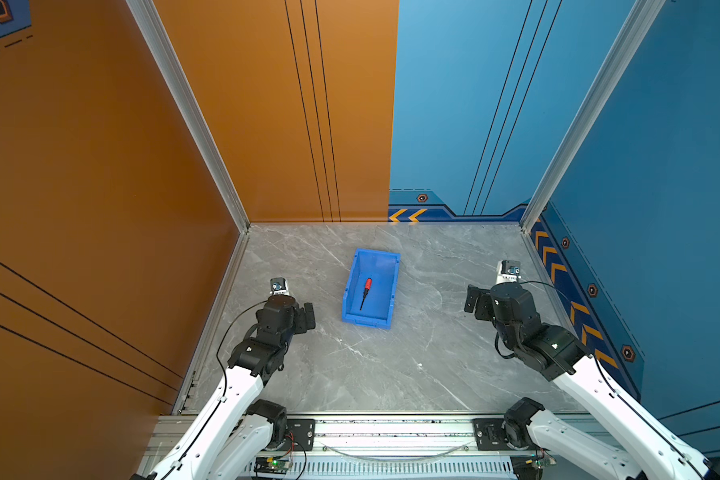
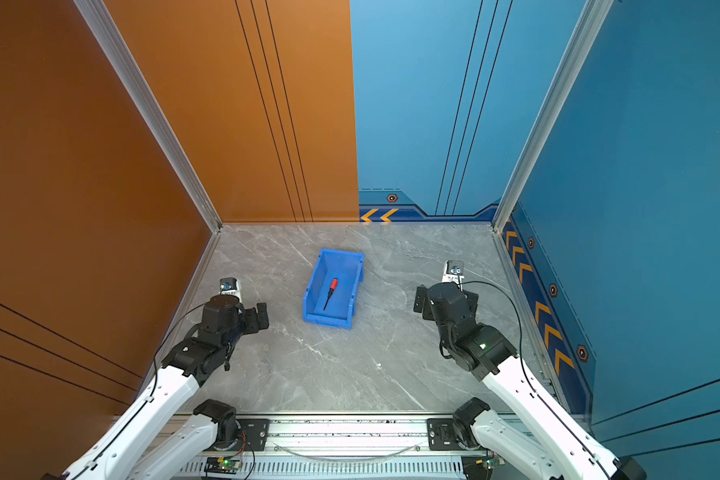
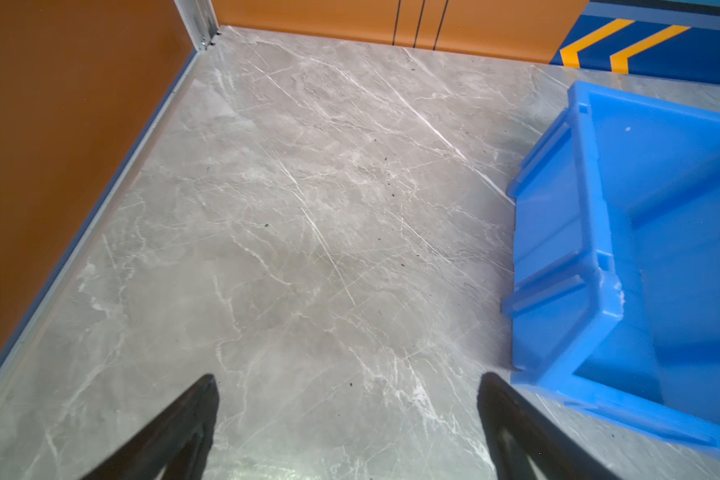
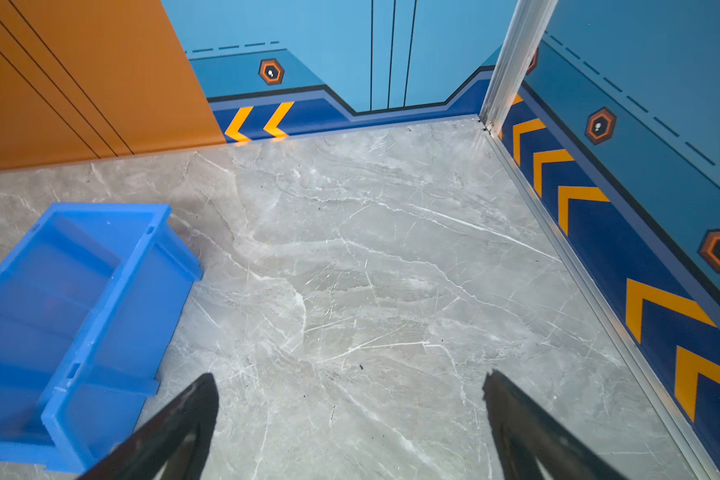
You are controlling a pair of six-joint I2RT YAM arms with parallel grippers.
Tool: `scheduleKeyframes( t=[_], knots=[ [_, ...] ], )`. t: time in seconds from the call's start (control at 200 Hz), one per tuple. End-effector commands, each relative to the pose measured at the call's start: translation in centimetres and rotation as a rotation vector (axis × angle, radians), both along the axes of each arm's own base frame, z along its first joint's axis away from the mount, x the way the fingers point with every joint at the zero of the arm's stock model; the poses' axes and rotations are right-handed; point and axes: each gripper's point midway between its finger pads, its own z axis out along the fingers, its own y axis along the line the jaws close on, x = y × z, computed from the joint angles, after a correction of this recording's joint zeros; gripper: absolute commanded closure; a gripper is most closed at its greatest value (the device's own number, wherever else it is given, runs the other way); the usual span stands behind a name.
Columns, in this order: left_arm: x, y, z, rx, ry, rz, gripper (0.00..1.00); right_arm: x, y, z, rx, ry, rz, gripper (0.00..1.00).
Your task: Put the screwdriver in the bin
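Top views both show the small screwdriver [image 1: 366, 293], red-orange handle and thin black shaft, lying flat on the floor of the bright blue rectangular open-top plastic bin [image 1: 351, 286] — handle toward the far wall, tip toward the near short end. The bin stands near the middle of the grey marble-patterned tabletop [image 1: 412, 361], with the left gripper [image 1: 306, 316] and the right gripper [image 1: 474, 300] at either side, well apart from it. Left wrist view: black fingers [image 3: 184, 419] spread wide above the tabletop, the bin [image 3: 558, 232] just beside one of them. Right wrist view: the right gripper [image 4: 350, 373] is likewise spread wide — the bin [image 4: 142, 299] lies near one finger.
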Motion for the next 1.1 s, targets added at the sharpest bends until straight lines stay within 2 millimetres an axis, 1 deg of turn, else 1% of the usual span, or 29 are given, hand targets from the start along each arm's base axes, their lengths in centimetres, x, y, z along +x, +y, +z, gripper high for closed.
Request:
scheduleKeyframes(
  t=[0.0,0.095,0.195,0.351,0.386,0.396,0.421,0.466,0.541,0.631,0.676,0.716,0.826,0.962,1.042,1.097],
  knots=[
    [-0.8,2.2,-0.2,0.073,-0.015,0.084,0.02,0.1,-1.3,-0.8,-0.03,-0.011,-0.025,0.0],
    [-1.0,2.9,-0.3,0.089,-0.042,0.119,0.02,0.1,-2.4,-2.1,-0.036,0.003,-0.062,0.0],
    [-0.9,3.2,-0.4,0.097,-0.075,0.127,0.02,-0.1,-3.5,-3.3,-0.045,-0.004,-0.112,0.0],
    [-0.2,2.4,-0.7,0.12,-0.096,0.059,0.02,-0.4,-5.3,-4.8,-0.064,-0.006,-0.182,0.0],
    [-0.2,2.3,-1.0,0.129,-0.089,0.05,0.02,-0.4,-5.6,-5.1,-0.066,-0.001,-0.191,0.0],
    [0.0,2.2,-0.7,0.126,-0.107,0.048,0.02,-0.4,-5.7,-5.2,-0.066,0.0,-0.194,0.0],
    [0.3,2.1,-0.6,0.13,-0.118,0.042,0.02,-0.5,-5.9,-5.5,-0.066,0.004,-0.197,0.0],
    [0.5,1.9,-0.6,0.143,-0.12,0.021,0.02,-0.3,-5.7,-6.1,-0.064,0.009,-0.171,0.0],
    [0.7,1.5,-1.0,0.153,-0.126,-0.006,0.02,0.3,-4.3,-6.6,-0.079,-0.032,-0.055,0.0],
    [1.1,0.9,-1.6,0.168,-0.143,-0.054,0.02,0.1,-4.7,-6.0,-0.104,-0.113,-0.058,0.0],
    [1.3,0.9,-1.7,0.179,-0.152,-0.056,0.02,0.0,-5.2,-6.2,-0.126,-0.134,-0.069,0.0],
    [1.4,1.1,-1.9,0.182,-0.158,-0.048,0.02,-0.2,-5.5,-6.7,-0.15,-0.136,-0.071,0.0],
    [1.9,0.8,-2.2,0.193,-0.2,-0.069,0.02,-0.4,-6.2,-8.8,-0.198,-0.116,-0.079,0.0],
    [2.9,0.7,-3.2,0.223,-0.208,-0.082,0.02,-0.6,-6.3,-11.1,-0.193,-0.107,-0.068,0.0],
    [3.6,0.3,-4.1,0.237,-0.184,-0.118,0.02,-0.8,-6.6,-12.6,-0.192,-0.097,-0.072,0.0],
    [4.2,0.1,-4.7,0.242,-0.172,-0.132,0.02,-0.7,-6.9,-12.6,-0.198,-0.1,-0.083,0.0]
  ],
)
